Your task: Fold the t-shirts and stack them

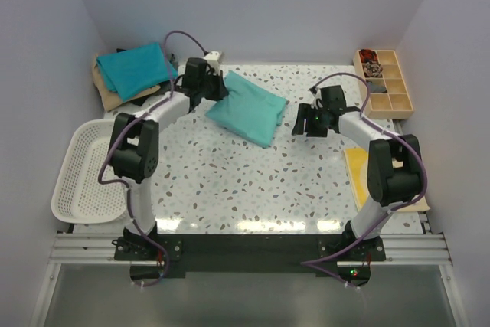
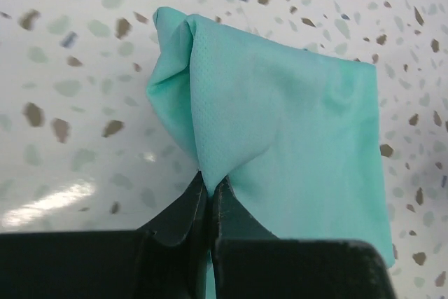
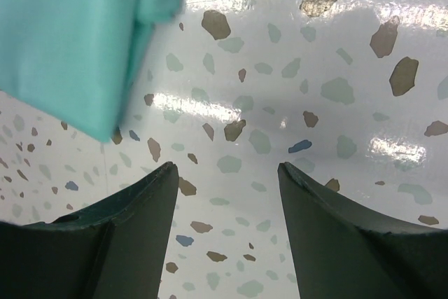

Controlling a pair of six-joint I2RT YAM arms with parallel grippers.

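LEFT CLAW HAD THE EDGE: My left claw [image 2: 210, 188] was pinched shut on the bunched middle of the left edge of the light sea-green t-shirt [image 2: 294, 138], w/ the fabric puckered into a ridge right at the tips. The shirt sat as a folded, roughly rectangular pad, skewed diagonally at far-centre of the speckled table [image 1: 230, 181]. Its gripped edge appeared lifted and the rest seemed to rest on the top. My right claw [image 3: 227, 169] hung open w/ nothing between the jaws, just beside the shirt's opposite edge, not touching it.

The step in hand looked like carrying this shirt to far left, where a deeper teal-blue t-shirt [image 1: 136, 67] sat atop a tan t-shirt [image 1: 103, 89]. To do it well I judged: lift slow & travel low, since a single mid-edge pinch prob. lets the layers peel open. Better to bring the rt claw onto the other end so both ends move together, then land the shirt square on those two.

Cloth: thin, fine-meshed knit, matte, w/ soft creases. Table: glossy terrazzo look w/ glare patches, prob. slick. A white mesh plastic basket [image 1: 84, 174], rigid, stood at the left edge.
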